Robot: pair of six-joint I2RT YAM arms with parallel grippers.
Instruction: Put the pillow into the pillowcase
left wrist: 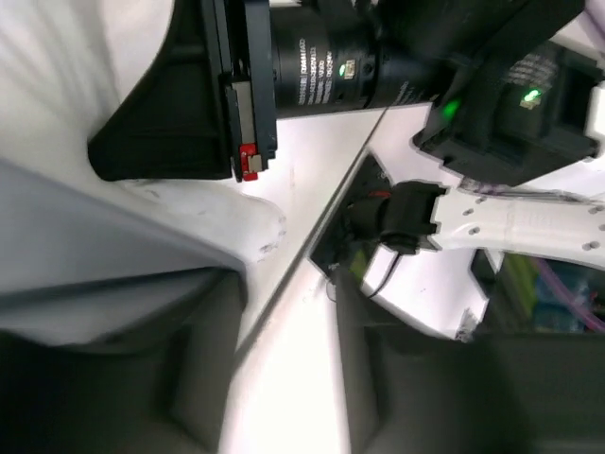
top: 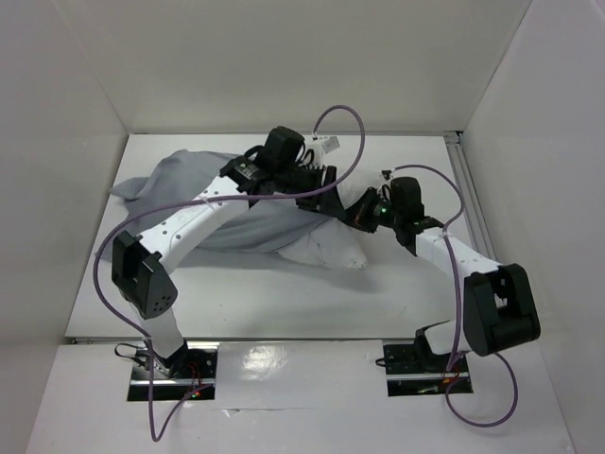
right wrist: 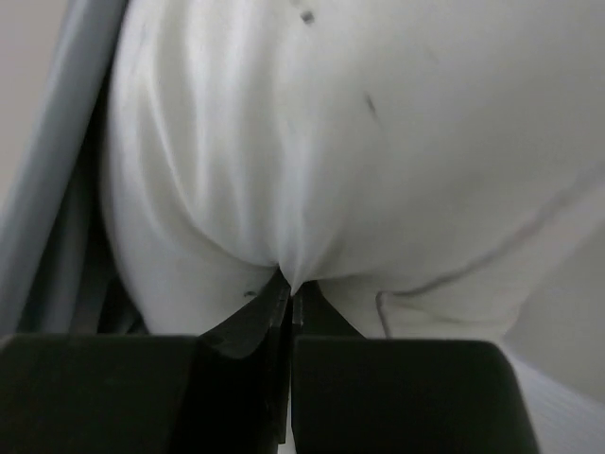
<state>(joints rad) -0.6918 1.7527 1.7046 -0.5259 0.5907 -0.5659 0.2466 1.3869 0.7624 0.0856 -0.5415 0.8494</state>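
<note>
Fingers point(right wrist: 378, 388) of the right gripper point(right wrist: 286, 293) are clamped together on a pinched fold of the pillow point(right wrist: 378, 142). Left gripper point(left wrist: 288, 288) fingers stand apart, with bare worktop point(left wrist: 284, 397) showing between them. The pillow lies mid-worktop, its white near-right corner point(top: 326, 248) protruding from the grey pillowcase point(top: 189, 189), which covers its left part and spreads toward the far left. The left arm point(top: 194, 222) crosses over the pillowcase and hides part of it. Both wrists crowd together at the pillow's far right end. A purple cable point(top: 109, 241) loops over the worktop's left side.
</note>
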